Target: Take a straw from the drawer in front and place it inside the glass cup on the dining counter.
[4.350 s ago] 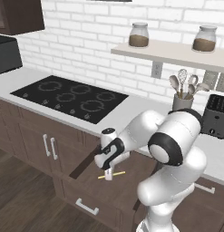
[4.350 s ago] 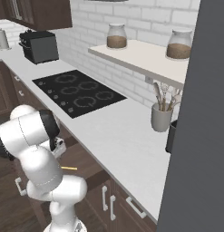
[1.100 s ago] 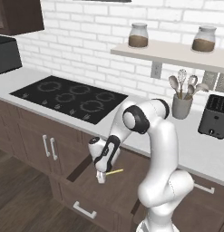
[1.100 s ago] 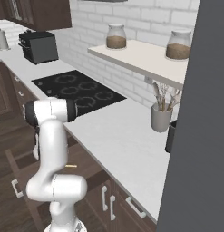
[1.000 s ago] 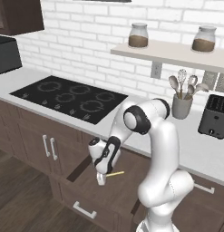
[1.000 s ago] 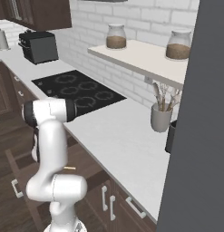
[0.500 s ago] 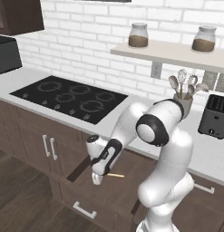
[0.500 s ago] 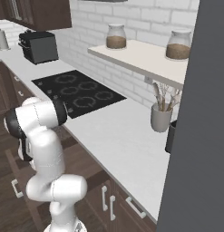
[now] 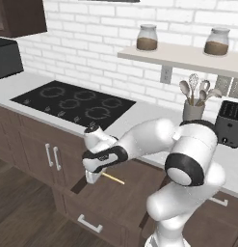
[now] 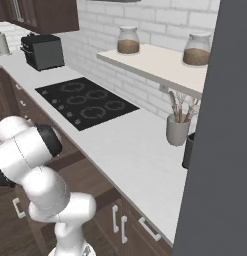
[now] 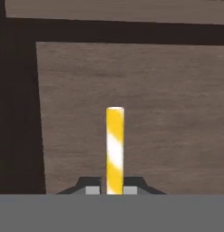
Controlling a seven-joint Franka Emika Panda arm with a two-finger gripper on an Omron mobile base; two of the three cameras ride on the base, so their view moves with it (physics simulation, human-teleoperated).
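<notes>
The drawer [image 9: 121,197] stands pulled out under the worktop, its brown wooden floor [image 11: 168,113] showing in the hand view. My gripper [image 9: 92,177] hangs low over the drawer's left part, pointing down. In the hand view the straw [image 11: 114,145], yellow with white stripes, stands up from between the fingertips, and my gripper [image 11: 114,190] is shut on its near end. From the left base camera the straw [image 9: 114,180] sticks out to the right of the fingers. The glass cup and the dining counter are out of view.
A black hob [image 9: 74,102] lies on the worktop behind the drawer. A grey utensil holder [image 9: 192,110] and a dark toaster [image 9: 230,124] stand at the right. Jars sit on a shelf [image 9: 188,55]. Cabinet doors [image 9: 50,157] are left of the drawer; its silver handle [image 9: 89,224] faces forward.
The jaws have closed onto the straw. The arm's elbow has swung and the hand has shifted slightly left over the open drawer.
</notes>
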